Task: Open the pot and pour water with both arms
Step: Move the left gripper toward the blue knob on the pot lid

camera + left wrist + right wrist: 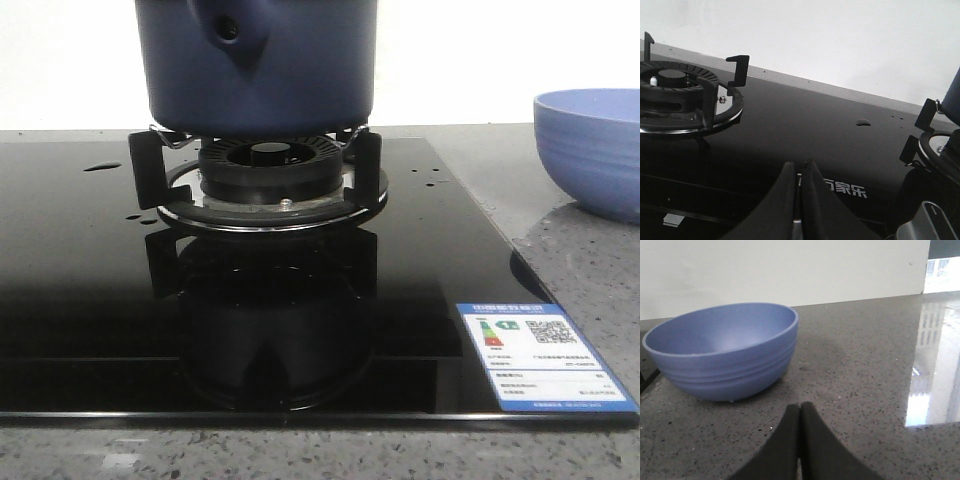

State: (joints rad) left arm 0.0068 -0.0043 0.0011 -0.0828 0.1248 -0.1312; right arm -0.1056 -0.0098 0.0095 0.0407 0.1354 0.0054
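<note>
The dark navy pot [255, 65] stands on the burner's black supports, its handle stub with the round hole facing me; its top is cut off by the front view's edge. A sliver of the pot [952, 97] shows in the left wrist view. Small glossy water drops [101, 166] lie on the black glass hob, also in the left wrist view [863, 122]. My left gripper [799, 165] is shut and empty above the hob between the two burners. My right gripper [800, 406] is shut and empty above the grey counter, just in front of the light blue bowl [722, 347]. Neither gripper shows in the front view.
The burner [270, 175] under the pot sits on the black glass hob [90, 300], which carries a white energy label [540, 355]. A second, bare burner [675, 90] stands to the left. The light blue bowl [590, 150] is on the speckled counter at right.
</note>
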